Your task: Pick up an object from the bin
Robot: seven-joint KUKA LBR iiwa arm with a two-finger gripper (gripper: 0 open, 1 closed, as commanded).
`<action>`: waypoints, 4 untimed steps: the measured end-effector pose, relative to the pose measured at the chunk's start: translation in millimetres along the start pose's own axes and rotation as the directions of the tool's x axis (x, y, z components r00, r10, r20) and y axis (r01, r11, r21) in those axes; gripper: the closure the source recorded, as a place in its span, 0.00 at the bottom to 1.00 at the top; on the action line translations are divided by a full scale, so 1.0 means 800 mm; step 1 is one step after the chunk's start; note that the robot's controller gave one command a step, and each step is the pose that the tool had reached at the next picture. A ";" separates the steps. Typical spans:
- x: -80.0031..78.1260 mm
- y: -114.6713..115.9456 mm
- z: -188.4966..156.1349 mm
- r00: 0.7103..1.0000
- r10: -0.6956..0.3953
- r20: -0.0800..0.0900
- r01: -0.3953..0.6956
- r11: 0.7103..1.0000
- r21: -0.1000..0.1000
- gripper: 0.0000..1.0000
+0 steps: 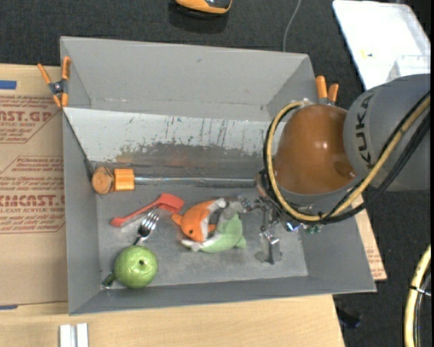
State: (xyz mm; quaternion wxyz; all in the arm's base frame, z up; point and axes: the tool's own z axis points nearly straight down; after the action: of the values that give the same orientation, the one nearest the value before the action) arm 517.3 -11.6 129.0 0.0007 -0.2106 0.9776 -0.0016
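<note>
My gripper (271,243) hangs under the orange dome, low over the bin floor at the right front. Just to its left lies an orange toy fish (197,222) with a grey-white tail, resting on a pale green leaf-shaped piece (226,236). The gripper stands beside these two, a short gap apart, not over them. No thing shows in the gripper.
A red spatula and a silver fork (143,215) lie left of the fish. A green apple (136,267) sits in the front left corner. An orange cylinder with a cork-coloured end (113,180) rests at the left against the sloping back wall. The right wall is close behind the gripper.
</note>
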 end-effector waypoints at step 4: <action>-0.005 0.048 0.067 1.000 -0.023 0.005 0.023 1.000 0.001 1.00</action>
State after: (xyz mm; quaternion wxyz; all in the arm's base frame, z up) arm 505.5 25.1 75.0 0.0034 -0.2218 0.9751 -0.0015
